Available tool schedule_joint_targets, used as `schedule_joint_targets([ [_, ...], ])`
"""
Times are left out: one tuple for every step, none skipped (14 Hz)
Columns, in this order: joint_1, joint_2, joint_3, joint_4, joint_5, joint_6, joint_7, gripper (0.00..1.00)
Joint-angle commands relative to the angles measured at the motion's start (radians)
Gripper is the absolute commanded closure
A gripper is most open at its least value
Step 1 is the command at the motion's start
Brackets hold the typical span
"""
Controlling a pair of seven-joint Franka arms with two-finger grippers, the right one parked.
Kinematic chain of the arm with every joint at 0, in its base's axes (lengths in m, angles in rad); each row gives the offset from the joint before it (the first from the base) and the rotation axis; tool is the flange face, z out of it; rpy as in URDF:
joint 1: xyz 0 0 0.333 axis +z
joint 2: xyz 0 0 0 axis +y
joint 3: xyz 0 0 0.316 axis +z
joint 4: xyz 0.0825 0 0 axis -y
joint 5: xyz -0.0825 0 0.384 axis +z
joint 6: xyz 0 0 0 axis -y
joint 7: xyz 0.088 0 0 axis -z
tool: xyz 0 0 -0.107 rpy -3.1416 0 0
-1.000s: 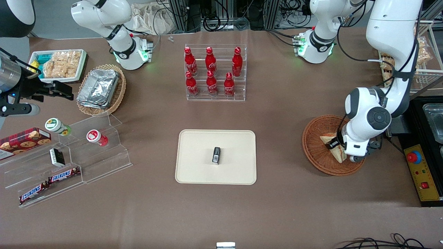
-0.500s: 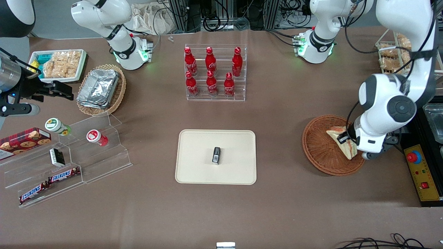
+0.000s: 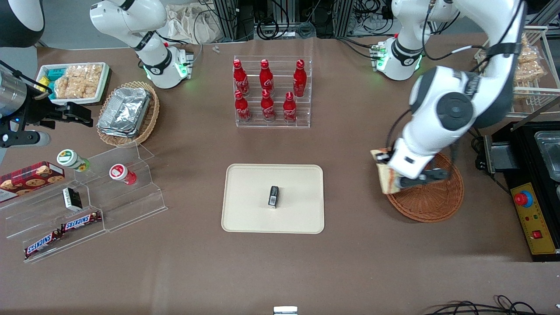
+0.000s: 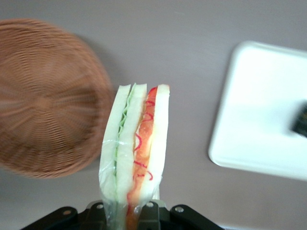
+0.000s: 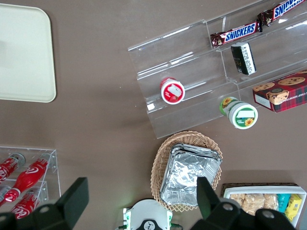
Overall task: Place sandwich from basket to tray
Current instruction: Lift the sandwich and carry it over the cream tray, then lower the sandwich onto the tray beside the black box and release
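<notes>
**Sandwich held aloft between basket and tray**

Gripper [image 3: 390, 177] clamped on the triangular white-bread sandwich [image 4: 135, 153] with red and green filling, held clear of the table just over the rim of the round reddish-brown wicker basket [image 3: 433, 201]. Well apart from the flat cream-beige rectangular tray [image 3: 245, 218], bearing a small dark packet [image 3: 273, 196].

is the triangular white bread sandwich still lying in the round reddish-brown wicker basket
No, the hand holds the sandwich in the air beside the empty basket.
</notes>
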Motion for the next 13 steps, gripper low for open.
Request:
schedule_joint_targets([
  [-0.011,0.148,-0.099,0.137,0.001,0.027,0.043,1.00],
  [-0.051,0.182,-0.102,0.156,0.007,0.070,0.027,1.00],
  [-0.083,0.211,-0.101,0.156,0.013,0.115,0.008,1.00],
  [-0.099,0.248,-0.099,0.157,0.036,0.159,-0.009,1.00],
  [-0.108,0.291,-0.099,0.159,0.064,0.208,-0.027,1.00],
  [-0.123,0.328,-0.099,0.160,0.093,0.257,-0.049,1.00],
  [-0.125,0.363,-0.099,0.163,0.120,0.300,-0.055,1.00],
  [-0.131,0.395,-0.099,0.165,0.150,0.333,-0.055,1.00],
  [-0.134,0.425,-0.099,0.171,0.180,0.360,-0.055,1.00],
  [-0.137,0.455,-0.099,0.183,0.212,0.382,-0.055,1.00],
  [-0.139,0.474,-0.099,0.186,0.239,0.391,-0.056,0.97],
  [-0.139,0.492,-0.099,0.188,0.263,0.393,-0.056,0.88],
  [-0.143,0.508,-0.097,0.203,0.294,0.393,-0.056,0.58],
])
